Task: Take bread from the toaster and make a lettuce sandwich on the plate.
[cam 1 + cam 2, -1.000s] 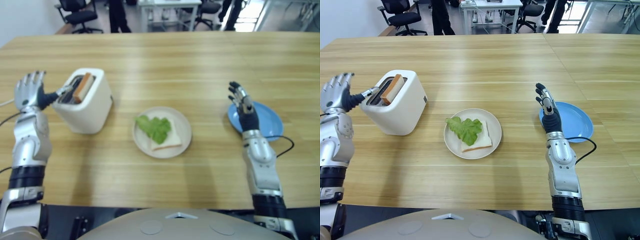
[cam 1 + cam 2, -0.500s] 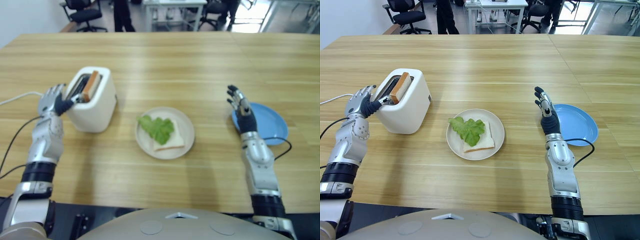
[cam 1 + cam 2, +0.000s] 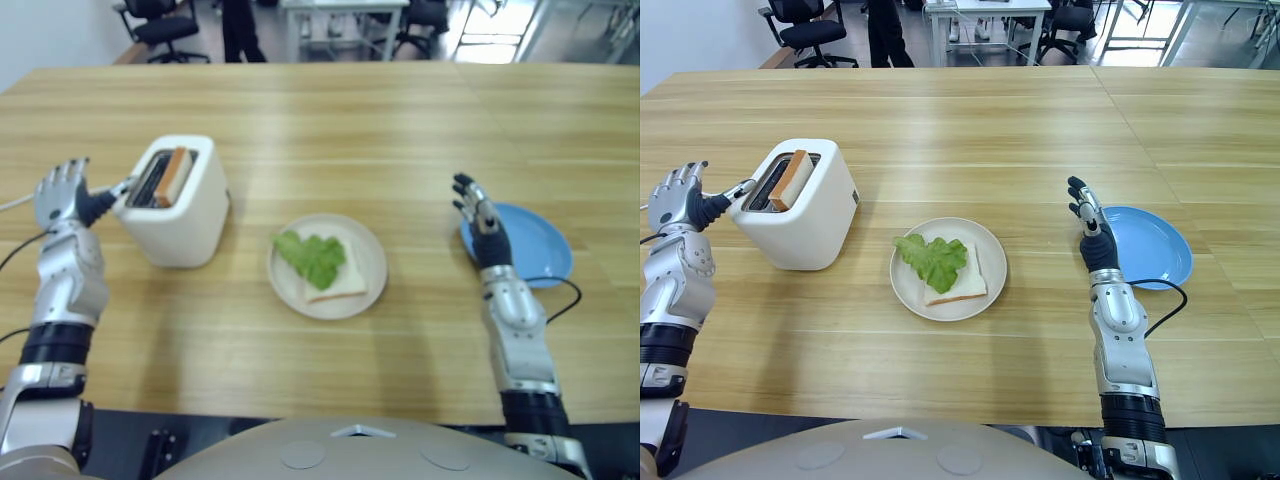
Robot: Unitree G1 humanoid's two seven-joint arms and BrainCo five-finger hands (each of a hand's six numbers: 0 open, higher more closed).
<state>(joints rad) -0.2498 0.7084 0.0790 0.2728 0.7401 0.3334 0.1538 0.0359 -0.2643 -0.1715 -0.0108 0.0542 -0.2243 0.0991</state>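
Note:
A white toaster point(image 3: 798, 212) stands at the table's left with one bread slice point(image 3: 790, 178) upright in its slot. My left hand point(image 3: 678, 198) hovers just left of the toaster, fingers spread and holding nothing. A cream plate point(image 3: 980, 293) at the table's centre carries a bread slice point(image 3: 958, 282) with a green lettuce leaf point(image 3: 931, 259) on top. My right hand point(image 3: 1089, 217) is raised at the right, fingers straight and empty, beside the blue plate.
An empty blue plate point(image 3: 1150, 246) lies at the right, with a black cable point(image 3: 1165, 299) curling near its front edge. A white cord point(image 3: 12, 204) runs off the left edge. Office chairs point(image 3: 800, 22) and desks stand beyond the table's far edge.
My left hand drew back leftward from the toaster's side after having closed in on it. The right hand stayed in place. The view shifted a little.

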